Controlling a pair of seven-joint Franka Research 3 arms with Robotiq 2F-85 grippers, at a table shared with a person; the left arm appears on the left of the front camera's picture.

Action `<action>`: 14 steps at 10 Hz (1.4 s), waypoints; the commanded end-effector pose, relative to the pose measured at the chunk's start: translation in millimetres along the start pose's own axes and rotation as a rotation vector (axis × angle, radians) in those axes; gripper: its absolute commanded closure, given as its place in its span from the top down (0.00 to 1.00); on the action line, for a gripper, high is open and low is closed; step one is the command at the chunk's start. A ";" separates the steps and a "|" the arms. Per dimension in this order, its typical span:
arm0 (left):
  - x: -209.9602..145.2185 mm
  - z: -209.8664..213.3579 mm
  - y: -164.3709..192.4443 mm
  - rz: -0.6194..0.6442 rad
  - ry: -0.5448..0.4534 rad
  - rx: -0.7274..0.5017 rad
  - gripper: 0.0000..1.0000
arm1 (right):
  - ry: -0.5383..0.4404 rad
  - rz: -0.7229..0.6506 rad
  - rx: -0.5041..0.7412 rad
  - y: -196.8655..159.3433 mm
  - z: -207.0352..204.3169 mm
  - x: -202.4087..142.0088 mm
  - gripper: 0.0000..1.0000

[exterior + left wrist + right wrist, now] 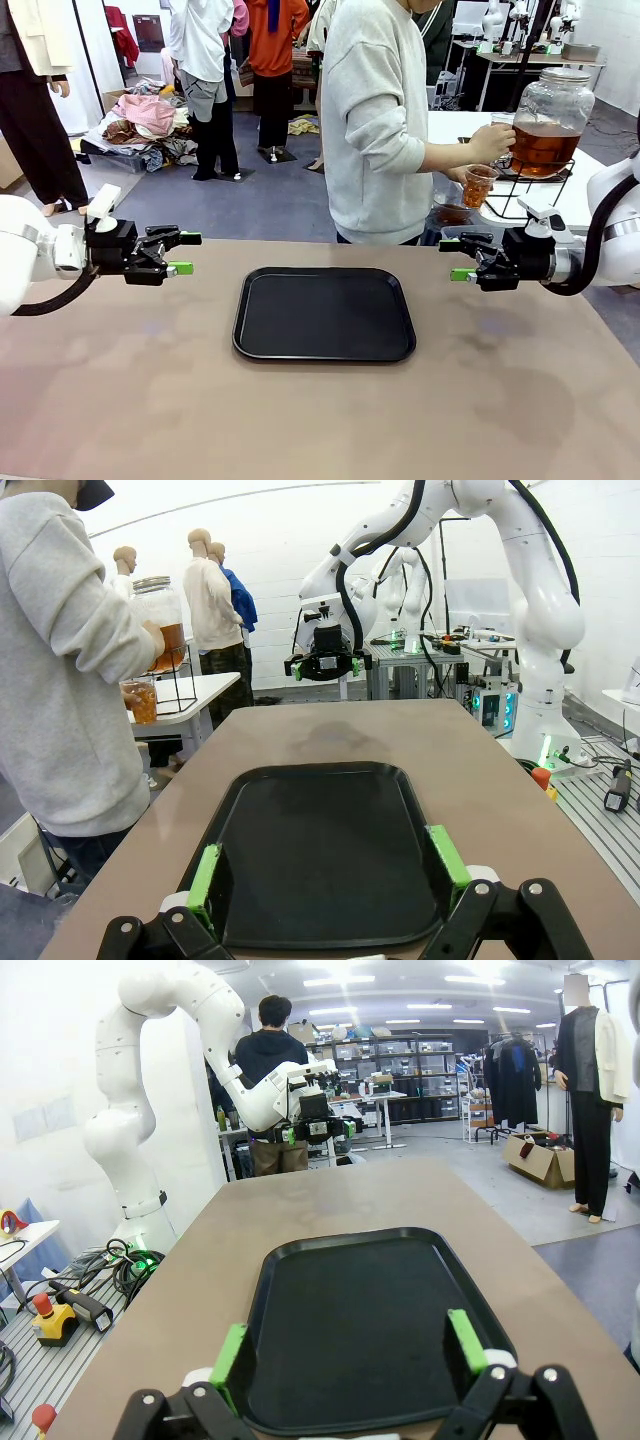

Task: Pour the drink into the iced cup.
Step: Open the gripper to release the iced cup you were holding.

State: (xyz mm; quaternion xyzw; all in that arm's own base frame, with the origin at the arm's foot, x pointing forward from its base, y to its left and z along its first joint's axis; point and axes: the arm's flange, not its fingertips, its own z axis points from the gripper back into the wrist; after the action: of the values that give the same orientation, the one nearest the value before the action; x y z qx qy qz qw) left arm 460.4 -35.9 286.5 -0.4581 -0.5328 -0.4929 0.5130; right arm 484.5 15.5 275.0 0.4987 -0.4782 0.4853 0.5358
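Holding the drink [478,187], upper right: the person's hand [492,142] fills a clear cup at the dispenser jar [548,120]. Likely light, thin-walled, slippery, spillable; grasp mid-body. Left gripper [178,254] and right gripper [457,259] spread wide, empty, flanking the tray [324,313].

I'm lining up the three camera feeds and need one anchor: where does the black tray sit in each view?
Front view: the black tray lies at the middle of the table, between the two grippers.
Left wrist view: low centre, its near end between that gripper's green pads.
Right wrist view: the tray is low centre, again running up between the green pads.
Shared landmark: the brown tabletop under the tray.
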 end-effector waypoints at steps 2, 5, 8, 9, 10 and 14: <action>1.0 -1.3 1.3 -0.007 -0.005 0.005 1.00 | 0.004 0.006 0.000 -0.6 -0.6 2.5 1.00; 1.0 -1.3 1.3 -0.007 -0.005 0.005 1.00 | 0.004 0.006 0.000 -0.6 -0.6 2.5 1.00; 1.0 -1.3 1.3 -0.007 -0.005 0.005 1.00 | 0.004 0.006 0.000 -0.6 -0.6 2.5 1.00; 1.0 -1.3 1.3 -0.007 -0.005 0.005 1.00 | 0.004 0.006 0.000 -0.6 -0.6 2.5 1.00; 1.0 -1.3 1.3 -0.007 -0.005 0.005 1.00 | 0.004 0.006 0.000 -0.6 -0.6 2.5 1.00; 1.0 -1.3 1.3 -0.007 -0.005 0.005 1.00 | 0.004 0.006 0.000 -0.6 -0.6 2.5 1.00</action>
State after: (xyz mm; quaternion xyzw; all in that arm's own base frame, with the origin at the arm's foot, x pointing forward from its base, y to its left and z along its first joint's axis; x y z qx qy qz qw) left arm 460.4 -35.9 286.5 -0.4581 -0.5328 -0.4929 0.5131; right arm 484.5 15.5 275.0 0.4987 -0.4782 0.4853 0.5358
